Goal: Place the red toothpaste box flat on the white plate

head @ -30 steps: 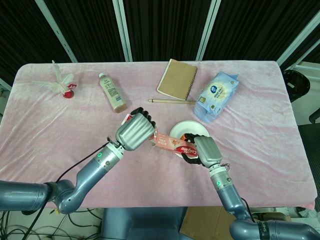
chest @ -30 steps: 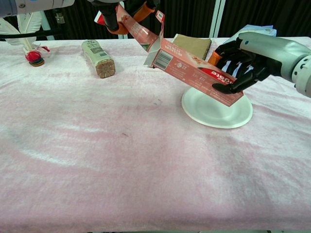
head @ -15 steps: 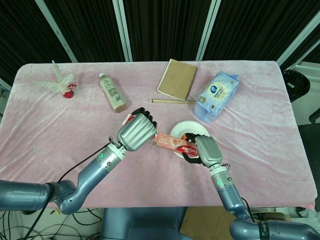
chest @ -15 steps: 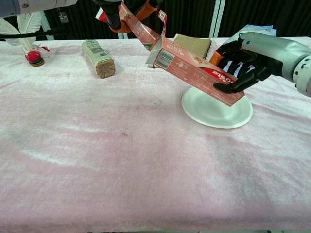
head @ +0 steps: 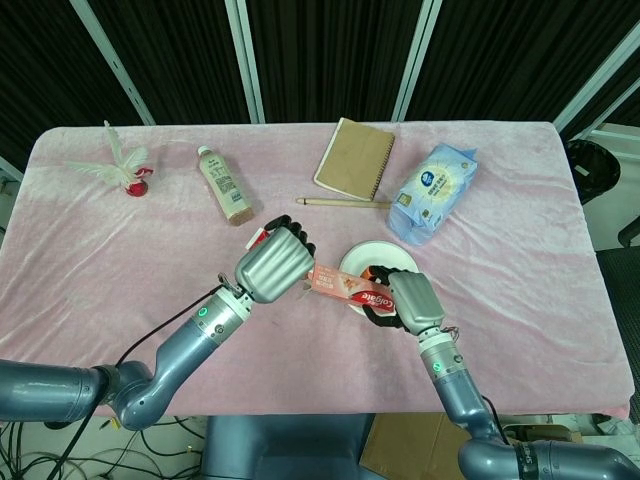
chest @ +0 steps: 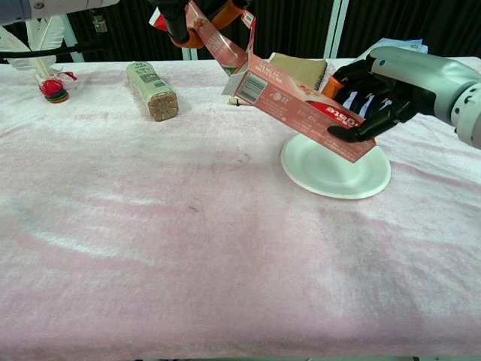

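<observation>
The red toothpaste box (chest: pixel 297 109) hangs tilted over the white plate (chest: pixel 331 179), its right end lower and well above the plate. My right hand (chest: pixel 383 86) grips that lower end. At the top of the chest view my left hand (chest: pixel 197 13) holds the toothpaste tube coming out of the box's raised left end. From the head view the box (head: pixel 345 287) spans between the left hand (head: pixel 272 262) and the right hand (head: pixel 410 300), across the near part of the plate (head: pixel 375 254). The box does not touch the plate.
A drink bottle (head: pixel 223 183) lies at the back left, with a feathered red ornament (head: pixel 122 166) farther left. A brown notebook (head: pixel 355 158), a wooden stick (head: pixel 340 202) and a blue-white pack (head: pixel 432 190) lie behind the plate.
The box has lifted slightly, with only my right hand holding it and my left hand holding the tube. Its left end has moved up a little; the plate and the other items are as before.
</observation>
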Controlling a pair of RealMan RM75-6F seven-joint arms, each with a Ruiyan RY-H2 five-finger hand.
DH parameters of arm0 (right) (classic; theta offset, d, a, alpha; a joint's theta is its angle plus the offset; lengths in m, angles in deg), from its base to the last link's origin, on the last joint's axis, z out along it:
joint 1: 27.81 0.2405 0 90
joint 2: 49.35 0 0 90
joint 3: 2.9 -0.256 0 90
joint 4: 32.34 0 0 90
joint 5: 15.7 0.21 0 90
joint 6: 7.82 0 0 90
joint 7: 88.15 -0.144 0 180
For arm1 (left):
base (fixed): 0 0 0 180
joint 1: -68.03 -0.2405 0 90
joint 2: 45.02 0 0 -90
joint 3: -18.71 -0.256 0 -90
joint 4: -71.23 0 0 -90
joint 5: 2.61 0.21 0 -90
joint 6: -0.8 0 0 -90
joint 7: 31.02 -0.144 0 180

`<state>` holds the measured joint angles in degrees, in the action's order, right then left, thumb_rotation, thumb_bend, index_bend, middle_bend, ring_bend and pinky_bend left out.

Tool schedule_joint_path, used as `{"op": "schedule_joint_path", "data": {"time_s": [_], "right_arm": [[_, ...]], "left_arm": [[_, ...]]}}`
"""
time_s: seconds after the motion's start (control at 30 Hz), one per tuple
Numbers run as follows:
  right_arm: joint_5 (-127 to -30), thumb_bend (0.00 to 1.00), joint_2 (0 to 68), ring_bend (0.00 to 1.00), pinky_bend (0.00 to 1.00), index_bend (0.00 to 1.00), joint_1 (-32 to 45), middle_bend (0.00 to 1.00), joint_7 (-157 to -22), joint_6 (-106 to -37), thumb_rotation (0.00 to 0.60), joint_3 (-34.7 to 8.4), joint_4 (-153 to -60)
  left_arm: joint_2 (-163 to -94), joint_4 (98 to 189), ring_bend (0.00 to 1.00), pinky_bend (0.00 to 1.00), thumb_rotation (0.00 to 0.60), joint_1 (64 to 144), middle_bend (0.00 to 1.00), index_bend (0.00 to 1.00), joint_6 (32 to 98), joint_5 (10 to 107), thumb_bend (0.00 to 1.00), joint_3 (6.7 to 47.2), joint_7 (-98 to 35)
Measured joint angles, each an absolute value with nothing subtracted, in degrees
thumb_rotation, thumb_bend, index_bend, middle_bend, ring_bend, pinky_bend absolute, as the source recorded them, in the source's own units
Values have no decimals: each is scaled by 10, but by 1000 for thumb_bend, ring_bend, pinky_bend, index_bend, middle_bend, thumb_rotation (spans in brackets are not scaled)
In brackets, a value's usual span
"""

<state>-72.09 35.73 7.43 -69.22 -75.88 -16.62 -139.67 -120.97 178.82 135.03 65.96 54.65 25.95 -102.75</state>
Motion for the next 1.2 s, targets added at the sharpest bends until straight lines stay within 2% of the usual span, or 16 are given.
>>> {"op": "schedule_joint_path", "data": {"time_s": [0.4, 0.67, 0.8, 1.0, 1.2], "right_arm": [[-713, 373, 363, 431, 455, 437, 71, 457, -709, -768, 600, -180, -1403], [-717, 379, 375, 431, 455, 437, 62, 457, -746, -782, 600, -191, -1410], [-718, 379, 381, 431, 455, 437, 58, 458, -765, -787, 600, -200, -1412], [-717, 380, 384, 431, 455, 437, 51, 459, -785, -794, 600, -210, -1415], [-706, 379, 382, 431, 455, 437, 46, 459, -795, -797, 600, -218, -1416]], "left_arm": [[-1204, 1795, 487, 546, 600, 1365, 582, 591, 658, 557, 311, 265, -1048], [-1208, 1799, 449, 507, 600, 1392, 543, 560, 659, 569, 301, 287, -1075], [-1213, 1804, 387, 459, 600, 1407, 478, 510, 659, 563, 253, 300, -1090], [-1221, 1810, 255, 351, 600, 1411, 271, 329, 677, 565, 34, 304, -1100], [-1220, 1812, 221, 317, 600, 1402, 200, 256, 690, 586, 8, 305, -1072]]}}
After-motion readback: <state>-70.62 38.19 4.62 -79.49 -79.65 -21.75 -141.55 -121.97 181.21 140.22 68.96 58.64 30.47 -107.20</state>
